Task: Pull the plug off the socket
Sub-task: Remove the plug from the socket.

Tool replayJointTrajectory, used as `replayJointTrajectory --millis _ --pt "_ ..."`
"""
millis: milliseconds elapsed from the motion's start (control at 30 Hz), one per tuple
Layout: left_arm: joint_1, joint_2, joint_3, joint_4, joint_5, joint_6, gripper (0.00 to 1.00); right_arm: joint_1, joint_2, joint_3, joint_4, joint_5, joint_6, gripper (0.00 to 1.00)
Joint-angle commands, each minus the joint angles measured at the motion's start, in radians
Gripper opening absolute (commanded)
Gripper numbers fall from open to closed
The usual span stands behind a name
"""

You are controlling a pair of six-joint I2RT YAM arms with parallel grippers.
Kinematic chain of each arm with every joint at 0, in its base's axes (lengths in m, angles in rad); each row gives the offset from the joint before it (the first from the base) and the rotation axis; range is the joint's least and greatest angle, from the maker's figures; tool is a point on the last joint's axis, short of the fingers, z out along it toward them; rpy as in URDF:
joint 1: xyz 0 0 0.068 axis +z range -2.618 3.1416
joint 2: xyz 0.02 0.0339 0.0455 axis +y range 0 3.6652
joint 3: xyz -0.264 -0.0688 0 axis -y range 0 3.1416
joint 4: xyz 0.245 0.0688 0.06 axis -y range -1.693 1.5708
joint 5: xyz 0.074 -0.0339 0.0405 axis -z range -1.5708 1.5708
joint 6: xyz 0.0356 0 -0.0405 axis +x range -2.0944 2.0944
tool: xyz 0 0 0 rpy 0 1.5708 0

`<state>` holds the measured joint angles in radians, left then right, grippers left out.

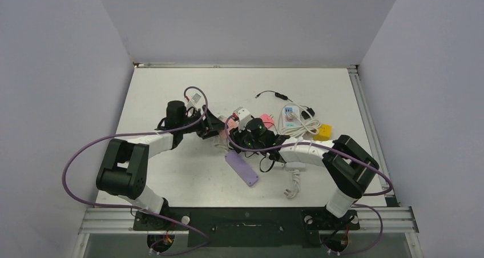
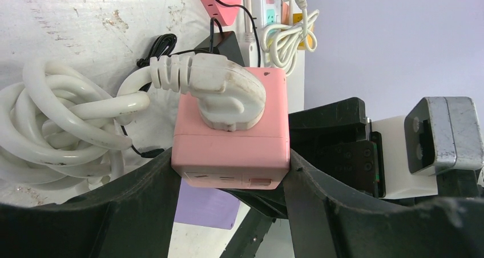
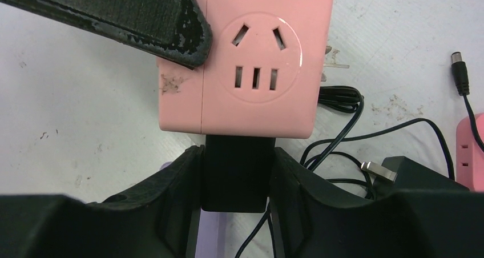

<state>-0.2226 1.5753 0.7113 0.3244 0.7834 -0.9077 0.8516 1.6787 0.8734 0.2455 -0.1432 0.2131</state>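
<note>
Right wrist: right tool (image 3: 237, 160) clamped on black plug (image 3: 237, 184), not yet out of pink socket cube (image 3: 251, 58); left tool (image 2: 229, 166) clamped on cube; pull-apart remaining.

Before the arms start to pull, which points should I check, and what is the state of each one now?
1. Left gripper clamps the pink socket cube on two sides: ok.
2. Right gripper is shut on the black plug: ok.
3. Right fingertips clear of the cube: cannot tell, they end right under it.
4. White plug sits on another face, away from the right gripper: ok.
5. Thin black cable free to follow the plug: cannot tell.
</note>
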Motion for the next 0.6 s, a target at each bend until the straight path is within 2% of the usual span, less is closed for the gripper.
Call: replayJointTrajectory --millis 0,200,333,433,567 --pt "0.002 -0.052 0.029 0.059 0.012 0.003 0.0 0.024 0.0 0.038 0.044 0.081 0.062 0.2" --pt "0.002 -0.052 0.027 0.059 0.007 0.004 0.0 0.062 0.0 0.062 0.027 0.18 0.101 0.13" --pt "0.002 -0.049 0.032 0.052 0.006 0.008 0.0 0.079 -0.011 0.067 0.027 0.189 0.084 0.07" --pt "0.003 -0.051 0.04 0.029 0.004 0.022 0.0 0.091 -0.029 0.052 0.043 0.159 0.038 0.05" --pt "0.003 -0.052 0.05 0.002 -0.002 0.039 0.0 0.106 -0.073 0.005 0.102 0.032 -0.031 0.05"
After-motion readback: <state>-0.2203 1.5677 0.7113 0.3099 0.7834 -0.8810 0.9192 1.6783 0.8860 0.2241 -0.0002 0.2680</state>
